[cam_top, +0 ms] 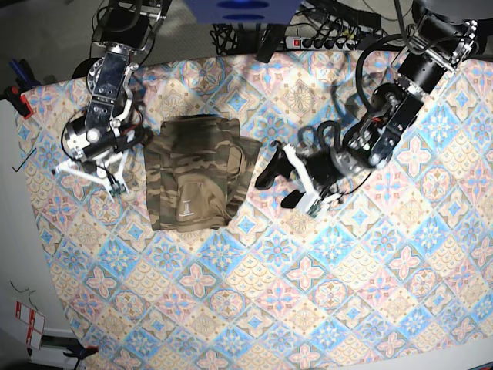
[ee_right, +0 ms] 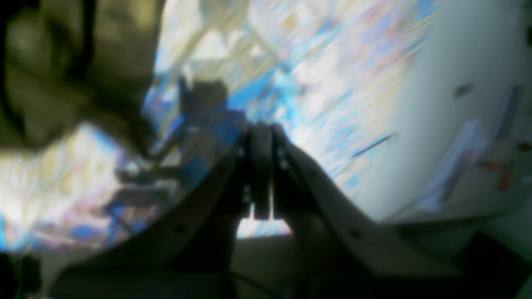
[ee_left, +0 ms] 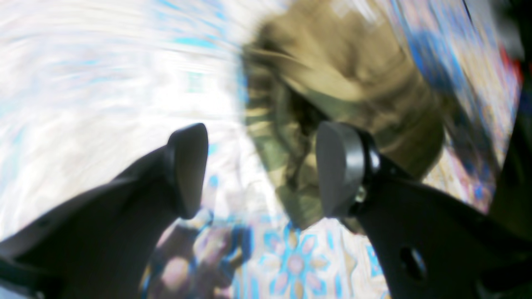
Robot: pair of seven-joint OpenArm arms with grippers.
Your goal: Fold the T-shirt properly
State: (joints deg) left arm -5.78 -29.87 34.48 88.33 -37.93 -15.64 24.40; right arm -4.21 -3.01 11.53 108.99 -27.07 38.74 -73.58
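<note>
Camouflage cloth of the T-shirt (cam_top: 192,183) is seen folded into a rough rectangle on the worktop (cam_top: 370,277), left of centre in the base view, far half of the patterned tablecloth (cam_top: 254,308). A small white mark (cam_top: 188,206) is shown on its near part. One flap of the shirt is spread toward the right at the far edge.

Left tool (cam_top: 279,179) is seen on the right side of the base view, just right of the shirt, apart from it; its jaws are spread wide and nothing is held between them. In the left wrist view the left tool (ee_left: 259,170) is shown with both pads parted, the shirt (ee_left: 345,95) blurred beyond them, tablecloth (ee_left: 291,257) below.

Right tool (cam_top: 115,183) is placed at the left of the base view, just beside the shirt's left edge. In the right wrist view the right tool (ee_right: 261,174) is shown clenched, pads pressed together with nothing between them; shirt cloth (ee_right: 75,62) is blurred at upper left.
</note>
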